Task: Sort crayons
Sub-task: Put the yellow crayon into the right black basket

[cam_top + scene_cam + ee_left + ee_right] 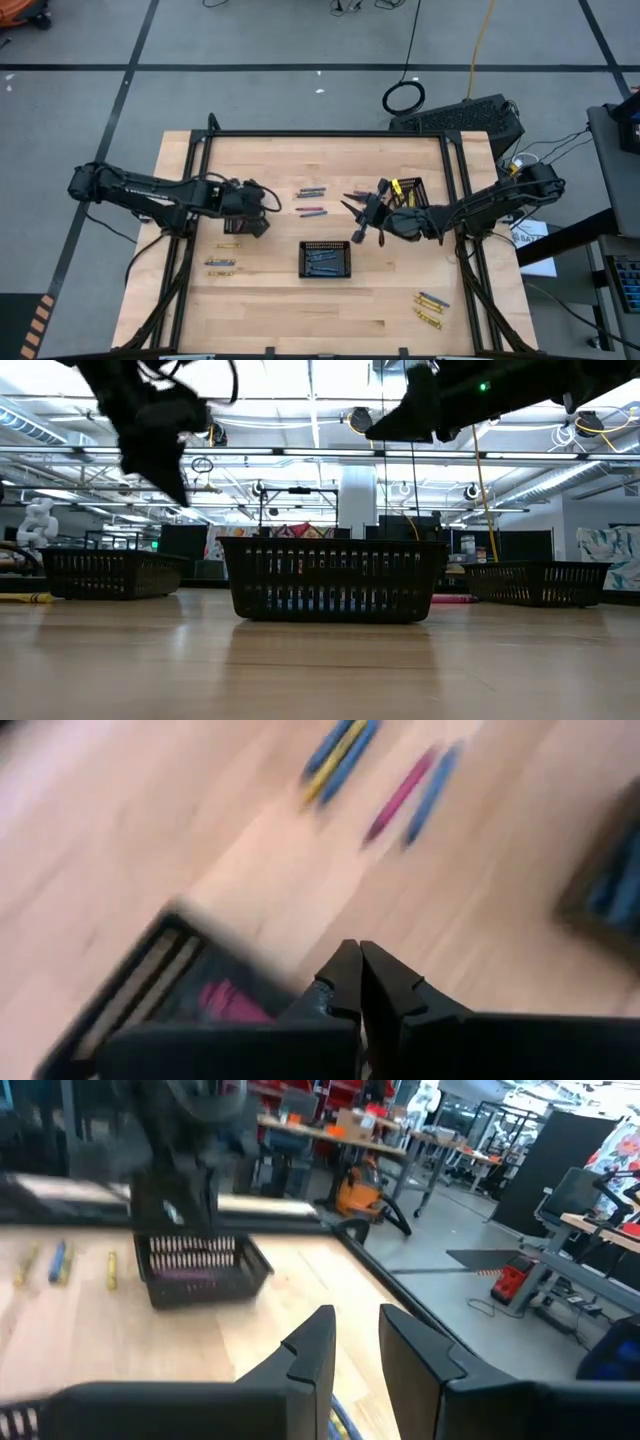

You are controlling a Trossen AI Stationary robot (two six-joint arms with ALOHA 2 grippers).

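Crayons (pixel 311 191) scattered on table (pixel 270 300); some already in trays. Left pincer (pixel 358 960) shut, empty, above left tray (pixel 245 223). Right pincer (pixel 356 216) part open; hold cannot be told. Lowering squarely over one stick is advised.

One camera looks straight down, one level across the table (pixel 260 300), both sharing the middle black tray (pixel 330 575); wrist cameras sit close.

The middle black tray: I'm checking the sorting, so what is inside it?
The middle black tray holds blue crayons. Their number cannot be told, and its walls hide anything lower down.
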